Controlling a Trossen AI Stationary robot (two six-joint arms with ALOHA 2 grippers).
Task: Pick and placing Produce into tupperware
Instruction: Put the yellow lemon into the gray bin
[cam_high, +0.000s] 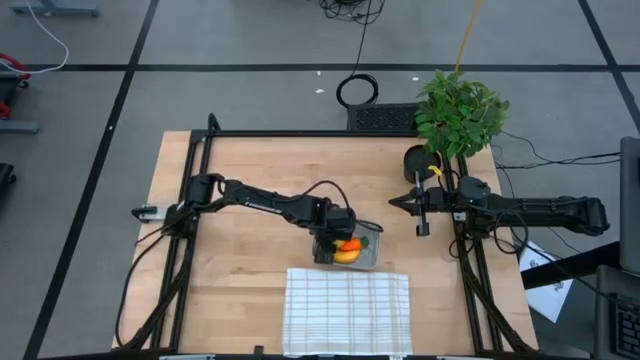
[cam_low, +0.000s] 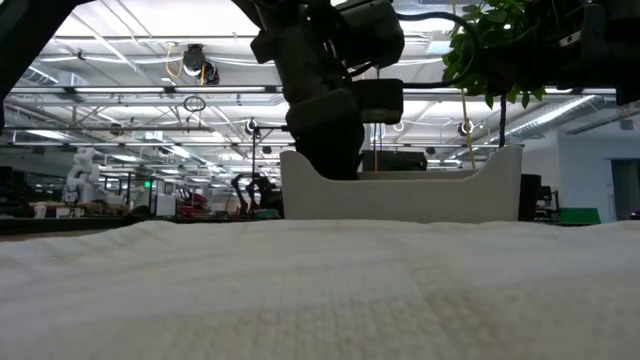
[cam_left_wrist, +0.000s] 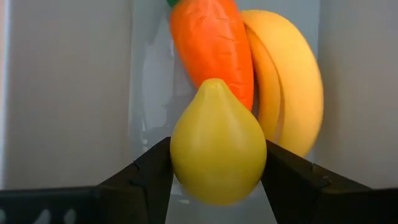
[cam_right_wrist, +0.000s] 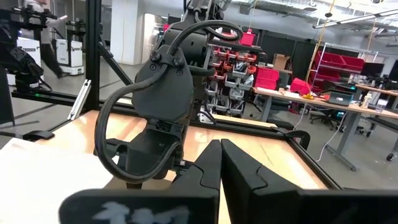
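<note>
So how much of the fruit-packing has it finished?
Nearly all. The carrot and banana already lie in the tupperware. The left tool grips the lemon above them; only releasing it remains. The right tool waits shut by the plant.

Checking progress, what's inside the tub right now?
The tub holds a carrot and a banana. The left gripper holds the lemon above them. The floor beneath them is hidden.
</note>
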